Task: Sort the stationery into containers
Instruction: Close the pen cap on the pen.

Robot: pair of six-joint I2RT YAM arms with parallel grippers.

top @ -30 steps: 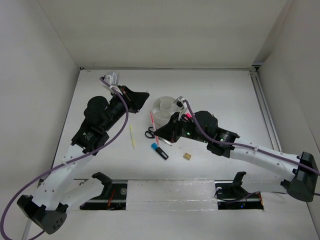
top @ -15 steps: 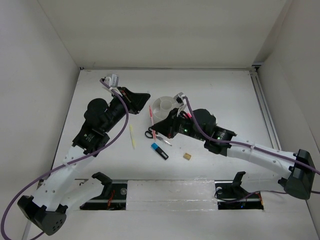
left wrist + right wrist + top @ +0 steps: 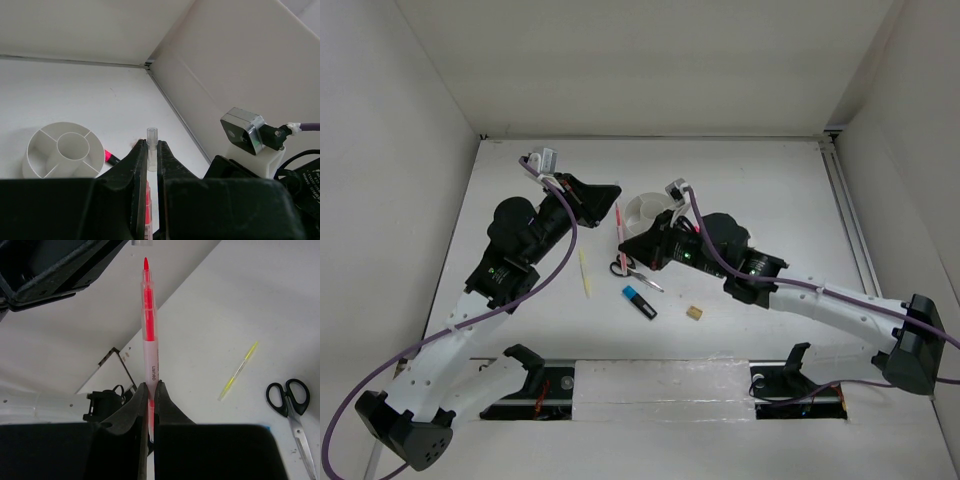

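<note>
**Listener:** What is changing at this moment?

**Robot:** My right arm is creeping forward and slightly left, a little nearer the round white tub (image 3: 645, 203). Over the last second it has been carrying the red pen (image 3: 149, 335) across the desk (image 3: 750, 180) toward my left end effector (image 3: 151, 143).

**Listener:** What are the two end effectors doing?

**Robot:** My right end effector (image 3: 151, 386) is clenching the lower barrel of the pen, which is standing straight out past the fingers with its tip bare. My left end effector is pinching a small clear cap (image 3: 152, 149) at its fingertips.

**Listener:** Where is the pen sitting relative to that cap?

**Robot:** The tip is pointing at the cap from just beside it and is not yet touching. The tub is lying behind and to the right of the pen, near but apart.

**Listener:** What is this meaning for the sorting?

**Robot:** I am judging that the pen is getting capped before going into a compartment, so its drop is waiting. The scissors (image 3: 287, 397), the yellow pencil (image 3: 239, 371), the blue highlighter (image 3: 639, 301) and the tan eraser (image 3: 694, 313) are lying on the desk outside the tub.
</note>
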